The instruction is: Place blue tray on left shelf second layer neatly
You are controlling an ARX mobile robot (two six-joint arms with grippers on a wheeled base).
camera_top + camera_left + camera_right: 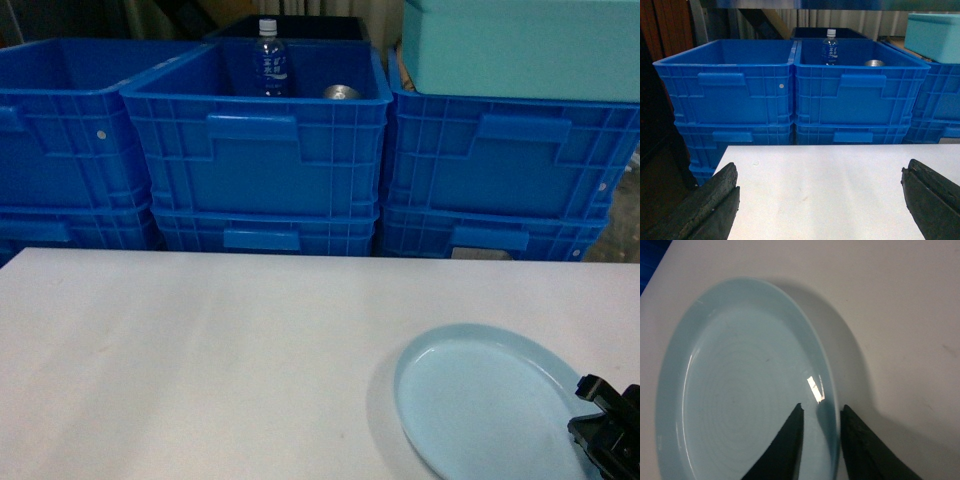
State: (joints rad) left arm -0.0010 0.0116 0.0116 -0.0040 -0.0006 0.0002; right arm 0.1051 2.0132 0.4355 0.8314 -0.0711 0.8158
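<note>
The pale blue tray lies at the near right of the white table. My right gripper is at its right rim. In the right wrist view the gripper straddles the tray rim, one finger inside and one outside, still open around it. A broad shadow lies beside that rim. My left gripper hangs open over bare table, with nothing between its fingers. The left shelf second layer cannot be made out; only a grey metal rail crosses the top of the left wrist view.
Stacked dark-blue crates line the far edge of the table. The middle crate holds a water bottle and a metal can. A turquoise box rests on the right crate stack.
</note>
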